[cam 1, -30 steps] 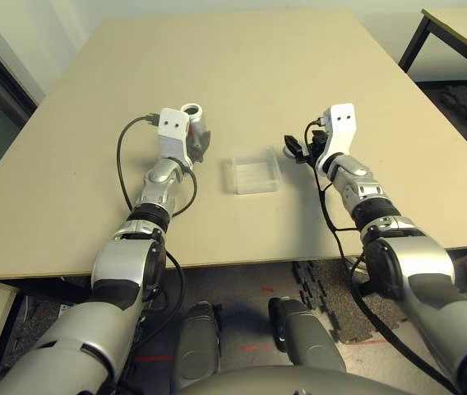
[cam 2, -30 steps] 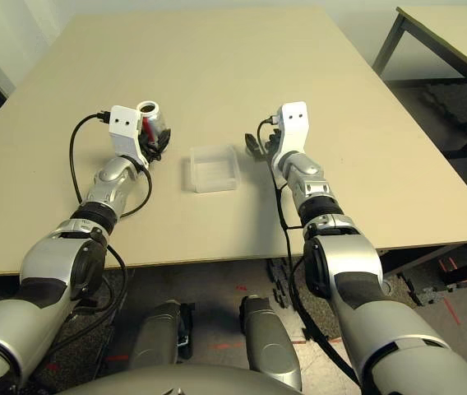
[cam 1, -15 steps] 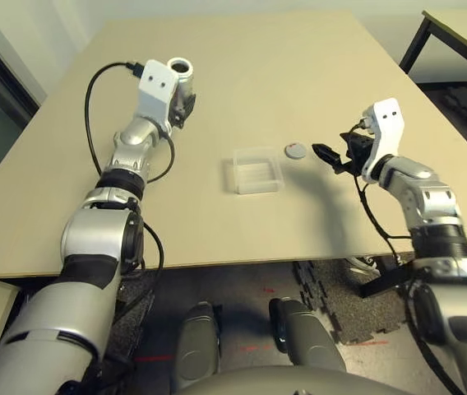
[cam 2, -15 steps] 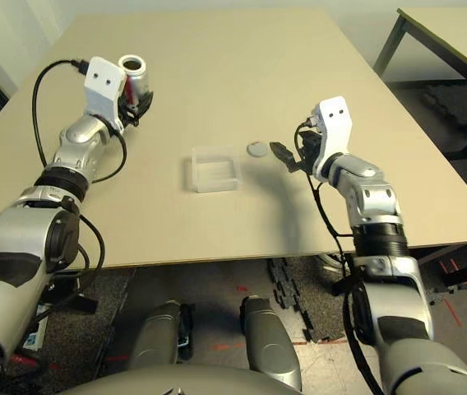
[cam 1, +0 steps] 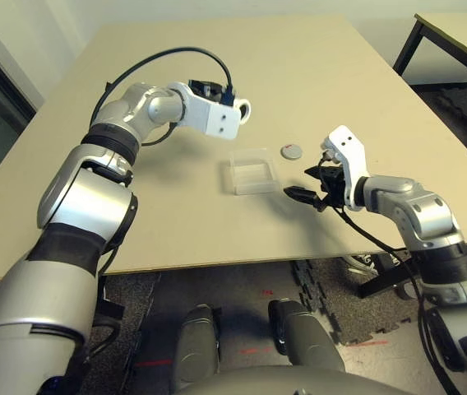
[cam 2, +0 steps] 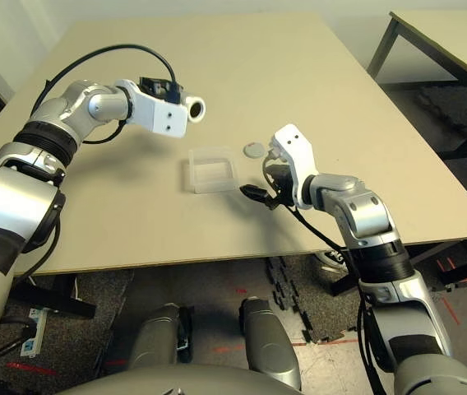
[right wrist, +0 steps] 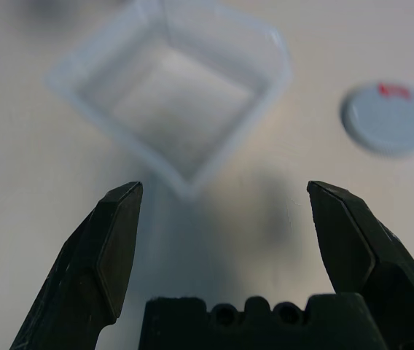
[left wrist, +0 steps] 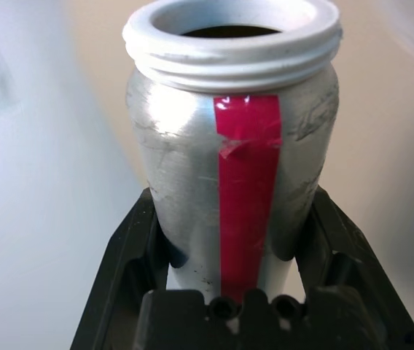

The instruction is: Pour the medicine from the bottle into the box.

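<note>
Pouring is about to begin. Nearest, the right gripper [right wrist: 225,219] hovers with jaws spread, empty, just short of the box [cam 1: 251,170]. The cap [cam 1: 291,151] lies to the box's far right. Farther left, the left gripper [left wrist: 229,240] clamps the uncapped bottle [left wrist: 232,157], raised and lying sideways; next, carry its mouth over the box and tip.

1 bottle [left wrist: 232,168], 1 box [cam 1: 252,170], 1 loose cap [cam 1: 291,151], 1 table [cam 1: 299,74], 2 end effectors.
</note>
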